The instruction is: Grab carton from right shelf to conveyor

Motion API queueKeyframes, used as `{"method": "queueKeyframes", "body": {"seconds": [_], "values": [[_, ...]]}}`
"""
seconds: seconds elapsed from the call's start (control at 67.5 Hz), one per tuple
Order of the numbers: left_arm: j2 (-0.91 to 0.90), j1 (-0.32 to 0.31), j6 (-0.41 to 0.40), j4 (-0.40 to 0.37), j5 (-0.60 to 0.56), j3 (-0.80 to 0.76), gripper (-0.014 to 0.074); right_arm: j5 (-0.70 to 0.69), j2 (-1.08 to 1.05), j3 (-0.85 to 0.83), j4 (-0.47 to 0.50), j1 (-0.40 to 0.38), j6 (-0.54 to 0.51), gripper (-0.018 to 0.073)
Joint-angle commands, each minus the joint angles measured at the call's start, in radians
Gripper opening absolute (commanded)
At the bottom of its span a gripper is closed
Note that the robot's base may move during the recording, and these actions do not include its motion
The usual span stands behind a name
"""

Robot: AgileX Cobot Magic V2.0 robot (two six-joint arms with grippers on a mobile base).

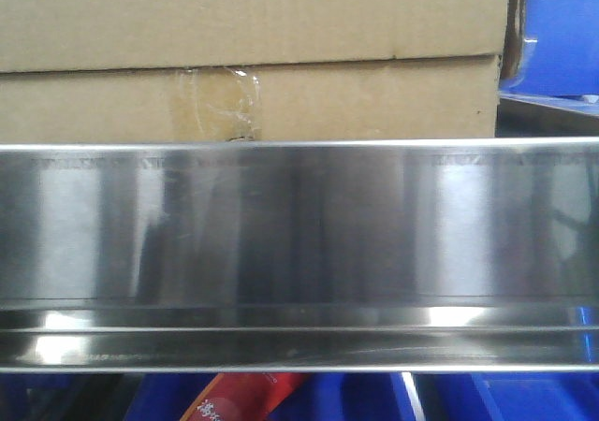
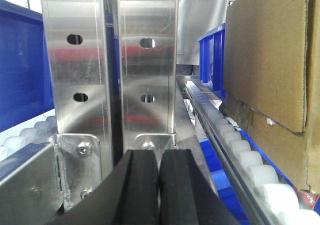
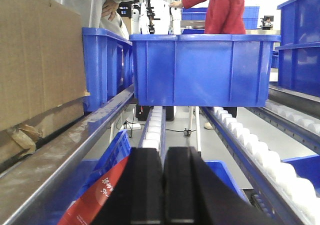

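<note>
While flanking carton, stretched wide along right shelf, pinched closed and empty on both left claw and right claw.

The carton sits on the shelf behind its front band, spanning 9 to 1 o'clock, a bin just beside it at 2 o'clock. From the right wrist, the carton lies at 9 o'clock, another bin on roller tracks at 12.
</note>
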Motion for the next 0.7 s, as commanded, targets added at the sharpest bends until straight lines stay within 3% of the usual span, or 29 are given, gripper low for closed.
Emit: {"method": "queueKeyframes", "body": {"seconds": [0.0,0.682], "values": [[-0.003,-0.008,0.001,-0.005,-0.014,-0.004,0.0004,-0.024,-0.003,0.000,0.001,-0.004,-0.009,-0.0066],[-0.003,-0.008,0.001,-0.005,-0.014,-0.004,0.0004,-0.050,-0.003,0.000,0.001,-0.002,-0.009,-0.0066]]}}
